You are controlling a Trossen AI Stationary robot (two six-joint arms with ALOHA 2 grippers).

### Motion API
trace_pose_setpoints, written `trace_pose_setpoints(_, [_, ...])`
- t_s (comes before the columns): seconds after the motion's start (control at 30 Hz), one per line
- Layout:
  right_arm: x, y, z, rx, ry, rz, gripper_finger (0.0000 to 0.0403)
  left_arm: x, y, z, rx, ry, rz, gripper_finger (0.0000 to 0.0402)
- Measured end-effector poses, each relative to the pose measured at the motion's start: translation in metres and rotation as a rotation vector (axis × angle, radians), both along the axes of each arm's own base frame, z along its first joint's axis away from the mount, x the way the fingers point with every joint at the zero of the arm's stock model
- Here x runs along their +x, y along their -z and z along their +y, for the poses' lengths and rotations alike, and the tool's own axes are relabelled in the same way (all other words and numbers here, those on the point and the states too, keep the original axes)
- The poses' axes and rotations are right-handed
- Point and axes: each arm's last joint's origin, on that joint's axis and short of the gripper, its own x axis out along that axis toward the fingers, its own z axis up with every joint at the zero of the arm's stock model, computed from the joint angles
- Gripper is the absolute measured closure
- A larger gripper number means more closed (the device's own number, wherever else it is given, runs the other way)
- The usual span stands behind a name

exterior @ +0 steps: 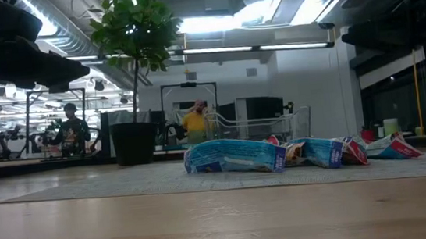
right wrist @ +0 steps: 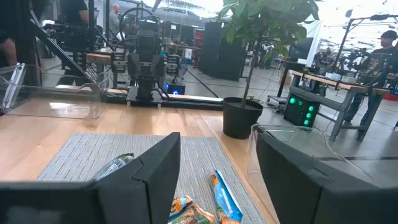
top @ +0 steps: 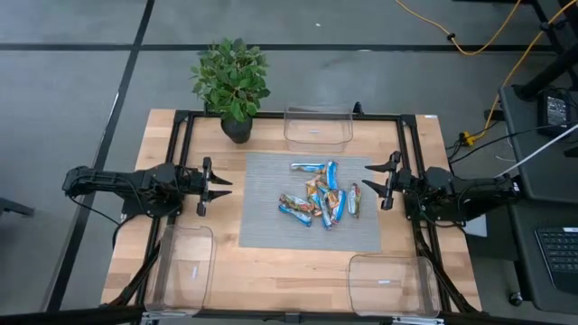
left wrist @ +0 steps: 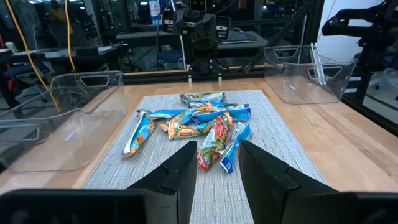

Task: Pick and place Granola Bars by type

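Note:
Several granola bars in blue, silver and orange-red wrappers lie in a loose pile on a grey mat at the table's middle. They show in the low view and the left wrist view too. Only a few of these bars reach the right wrist view. My left gripper hovers level at the mat's left edge, open and empty, its fingers pointing at the pile. My right gripper hovers at the mat's right edge, open and empty, well apart from the bars.
Three clear plastic bins stand around the mat: one at the far middle, one at the near left, one at the near right. A potted plant stands at the far left. People show in the room beyond the table.

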Motion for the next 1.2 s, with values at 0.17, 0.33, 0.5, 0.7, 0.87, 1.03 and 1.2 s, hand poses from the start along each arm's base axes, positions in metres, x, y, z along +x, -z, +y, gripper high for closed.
trace_pose_setpoints(0.17, [0.0, 0.0, 0.0, 0.0, 0.0, 0.0, 0.0189, 0.0, 0.0, 0.0, 0.0, 0.0, 0.0, 0.0288])
trace_pose_setpoints(0.33, [0.0, 0.0, 0.0, 0.0, 0.0, 0.0, 0.0189, 0.0, 0.0, 0.0, 0.0, 0.0, 0.001, 0.0288])
trace_pose_setpoints(0.5, [0.0, 0.0, 0.0, 0.0, 0.0, 0.0, 0.0189, 0.0, 0.0, 0.0, 0.0, 0.0, 0.0, 0.0288])
trace_pose_setpoints(0.7, [0.0, 0.0, 0.0, 0.002, 0.0, 0.0, 0.0189, 0.0, 0.0, 0.0, 0.0, 0.0, -0.001, 0.0288])
trace_pose_setpoints(0.87, [0.0, -0.003, 0.001, 0.158, -0.045, -0.06, 0.0189, 0.0, -0.007, 0.0, -0.011, -0.001, -0.073, 0.0288])
trace_pose_setpoints(1.03, [-0.001, -0.008, 0.001, 0.257, -0.063, -0.143, 0.0189, -0.001, -0.028, 0.0, -0.097, -0.003, -0.292, 0.0288])
trace_pose_setpoints(1.2, [-0.003, -0.02, 0.001, 0.269, -0.079, -0.264, 0.0189, -0.01, -0.052, 0.003, -0.144, -0.078, -0.56, 0.0288])
